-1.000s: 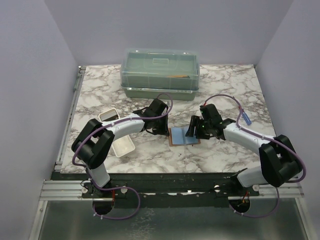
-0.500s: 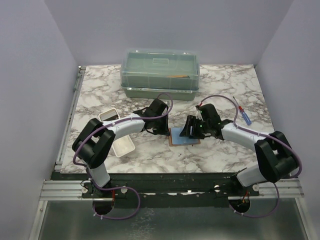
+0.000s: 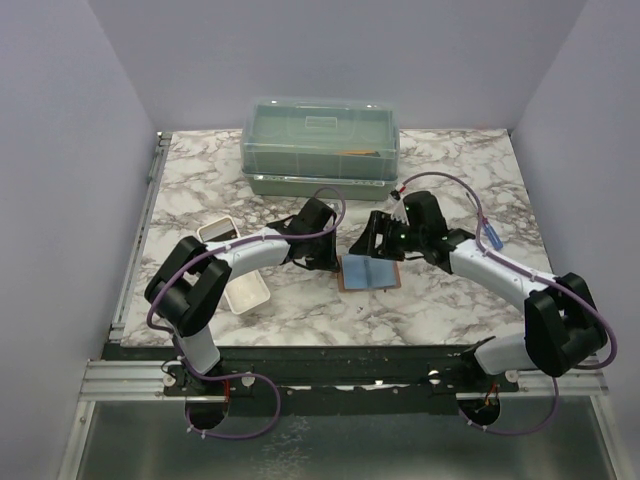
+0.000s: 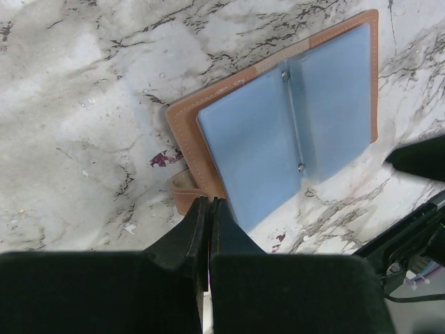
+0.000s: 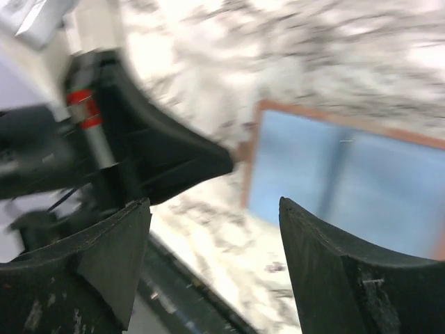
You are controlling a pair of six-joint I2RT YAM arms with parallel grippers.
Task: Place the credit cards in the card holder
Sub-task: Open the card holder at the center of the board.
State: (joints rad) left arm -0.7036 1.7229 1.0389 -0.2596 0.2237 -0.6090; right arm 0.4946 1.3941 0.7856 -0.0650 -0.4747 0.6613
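The card holder (image 3: pixel 370 272) lies open on the marble table, brown outside with bluish-grey pockets facing up. It also shows in the left wrist view (image 4: pixel 292 132) and, blurred, in the right wrist view (image 5: pixel 348 181). My left gripper (image 3: pixel 325 262) (image 4: pixel 208 205) is shut, its tips at the wallet's left edge beside the snap tab (image 4: pixel 182 196). My right gripper (image 3: pixel 375 240) (image 5: pixel 215 202) is open and empty, above the wallet's far left corner. No loose credit cards show. I cannot tell whether any sit in the pockets.
A translucent green lidded box (image 3: pixel 322 145) stands at the back centre. A long white tray (image 3: pixel 245 292) lies under the left arm. A small blue-handled tool (image 3: pixel 492 238) lies at the right, by the right arm's cable.
My right gripper has moved from over the wallet's right half toward its far left corner, leaving the pockets uncovered. The left gripper and the wallet have stayed put.
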